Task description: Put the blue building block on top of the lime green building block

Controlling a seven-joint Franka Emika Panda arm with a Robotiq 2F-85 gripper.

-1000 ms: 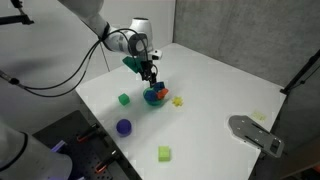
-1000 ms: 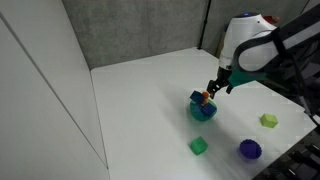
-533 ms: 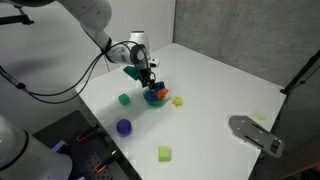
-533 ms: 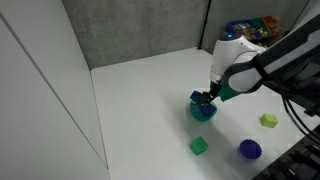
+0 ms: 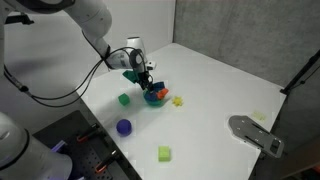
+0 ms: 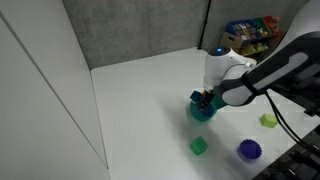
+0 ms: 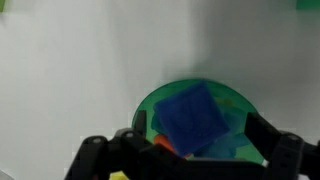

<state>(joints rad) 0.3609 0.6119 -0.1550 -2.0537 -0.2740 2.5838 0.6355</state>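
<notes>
Grasp step: tool (image 7: 190, 140), jaws apart, over blue building block (image 7: 195, 118). Next: clamp, then carry to lime green building block (image 5: 164, 153).

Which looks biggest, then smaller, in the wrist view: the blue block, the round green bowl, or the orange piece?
1. round green bowl
2. blue building block
3. orange piece; only a sliver of it shows, so its real size is unsure.
</notes>
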